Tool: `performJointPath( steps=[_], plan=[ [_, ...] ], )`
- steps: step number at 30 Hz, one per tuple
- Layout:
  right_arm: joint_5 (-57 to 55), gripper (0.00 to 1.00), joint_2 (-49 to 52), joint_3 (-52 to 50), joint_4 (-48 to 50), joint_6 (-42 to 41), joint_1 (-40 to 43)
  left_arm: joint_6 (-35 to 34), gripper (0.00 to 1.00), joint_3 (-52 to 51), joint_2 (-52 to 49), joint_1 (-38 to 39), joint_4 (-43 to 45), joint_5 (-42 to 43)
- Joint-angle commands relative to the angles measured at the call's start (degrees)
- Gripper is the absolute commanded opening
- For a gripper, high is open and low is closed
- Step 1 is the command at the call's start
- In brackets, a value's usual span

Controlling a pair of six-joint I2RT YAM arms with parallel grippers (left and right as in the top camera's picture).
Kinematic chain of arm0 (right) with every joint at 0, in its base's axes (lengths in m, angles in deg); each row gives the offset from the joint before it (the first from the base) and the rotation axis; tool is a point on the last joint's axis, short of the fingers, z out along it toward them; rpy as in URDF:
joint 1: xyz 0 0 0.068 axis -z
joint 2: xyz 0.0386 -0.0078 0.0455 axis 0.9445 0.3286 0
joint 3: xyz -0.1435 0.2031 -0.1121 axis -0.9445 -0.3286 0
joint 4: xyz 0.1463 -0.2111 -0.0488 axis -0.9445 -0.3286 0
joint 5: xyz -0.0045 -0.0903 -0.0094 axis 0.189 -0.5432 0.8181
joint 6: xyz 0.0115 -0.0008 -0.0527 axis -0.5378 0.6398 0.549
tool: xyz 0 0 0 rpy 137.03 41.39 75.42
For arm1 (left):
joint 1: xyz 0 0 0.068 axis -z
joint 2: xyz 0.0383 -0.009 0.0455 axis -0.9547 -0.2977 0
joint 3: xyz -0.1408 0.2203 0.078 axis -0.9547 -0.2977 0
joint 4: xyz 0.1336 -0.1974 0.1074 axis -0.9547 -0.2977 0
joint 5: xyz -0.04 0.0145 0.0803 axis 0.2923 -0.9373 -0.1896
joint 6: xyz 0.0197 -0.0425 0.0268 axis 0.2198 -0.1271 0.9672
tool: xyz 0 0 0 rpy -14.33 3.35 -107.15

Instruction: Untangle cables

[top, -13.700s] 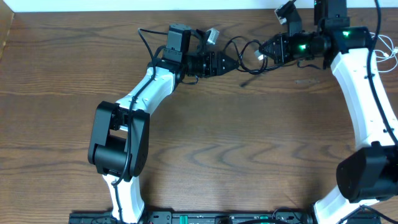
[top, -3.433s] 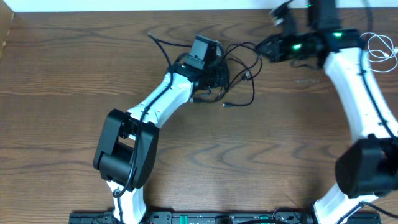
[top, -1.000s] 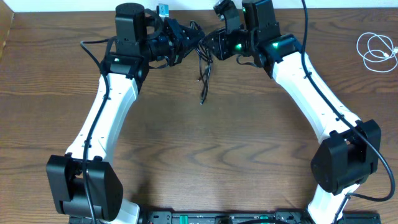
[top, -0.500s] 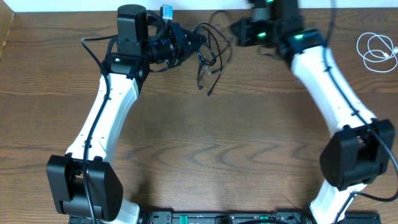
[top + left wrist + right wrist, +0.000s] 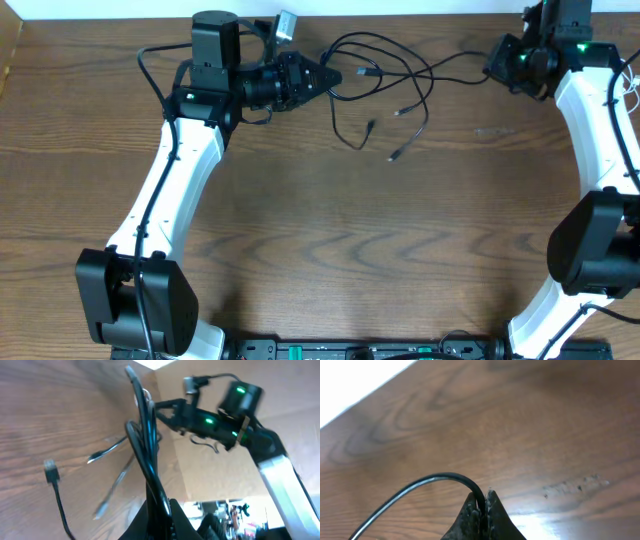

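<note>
Black cables (image 5: 437,478) stretch in loose loops above the wooden counter (image 5: 350,250) between two pincers, left pincer (image 5: 333,77) and right pincer (image 5: 483,499) each pinching strands.

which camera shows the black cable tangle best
Overhead: the black cable tangle shows whole, looping between the left gripper and the right gripper, plug ends loose. Left wrist shows the pinched strands close up and loose plug ends; right wrist, one pinched strand.
</note>
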Motion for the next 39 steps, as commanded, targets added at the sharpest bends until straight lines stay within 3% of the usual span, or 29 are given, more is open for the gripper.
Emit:
performJointPath(
  steps=[1,8,13,15,18,22,27,31,39],
  plan=[
    [-7.5,0.01,3.2,0.2,-1.0,0.2,4.1,4.2,0.07,1.4,0.5,-0.9,0.8,5.1],
    [-19.1,0.01,3.9,0.2,-3.9,0.5,9.7,4.8,0.08,1.4,0.5,-3.3,0.8,5.1],
    [-0.5,0.01,3.9,0.2,-3.9,14.8,11.2,4.8,0.08,1.4,0.5,-3.2,0.8,5.0],
    [10.1,0.06,3.9,0.2,-4.1,22.4,10.7,4.9,0.08,1.4,0.5,-3.2,0.8,4.8],
    [22.7,0.34,3.9,0.2,-4.5,28.8,9.3,4.9,0.08,1.4,0.5,-3.2,0.8,4.6],
    [32.2,0.59,3.8,0.2,-3.9,32.9,6.6,4.8,0.08,1.4,0.5,-2.9,0.8,4.6],
    [39.2,0.65,3.8,0.2,0.3,33.7,2.1,4.8,0.07,1.4,0.5,-2.4,0.8,4.6],
    [44.0,0.75,3.8,0.2,5.2,34.1,-3.5,4.8,0.08,1.4,0.5,-2.4,0.8,4.6],
    [41.4,0.82,3.8,0.2,11.5,34.1,-12.7,3.0,0.08,1.4,0.5,-2.4,0.8,4.7]
  ],
)
